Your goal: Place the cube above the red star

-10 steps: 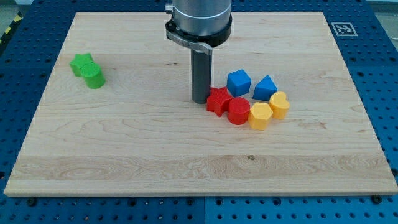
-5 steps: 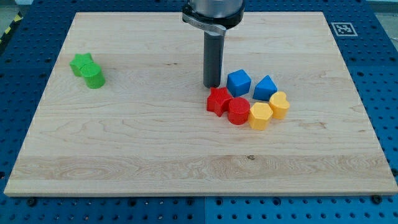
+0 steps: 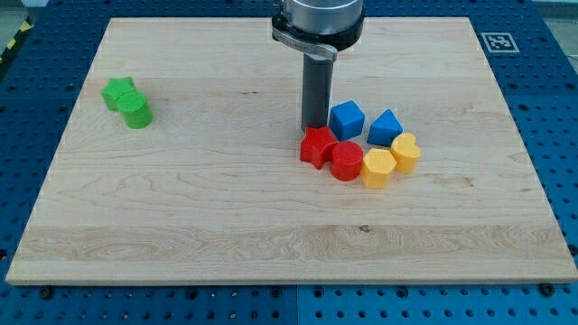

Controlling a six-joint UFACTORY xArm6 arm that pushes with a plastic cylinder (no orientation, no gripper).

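The blue cube (image 3: 347,119) sits on the wooden board (image 3: 226,208), up and to the right of the red star (image 3: 317,145). My tip (image 3: 313,127) stands just behind the red star, just left of the blue cube and very close to both. A red cylinder (image 3: 346,161) touches the star's right side.
A second blue block (image 3: 386,127) lies right of the cube. A yellow hexagon block (image 3: 377,168) and a yellow heart block (image 3: 405,152) sit right of the red cylinder. A green star (image 3: 118,92) and a green cylinder (image 3: 137,111) lie at the view's far left.
My tip has moved right and slightly up, from the red star's left side to the spot between the star's top and the blue cube. The blocks have not moved.
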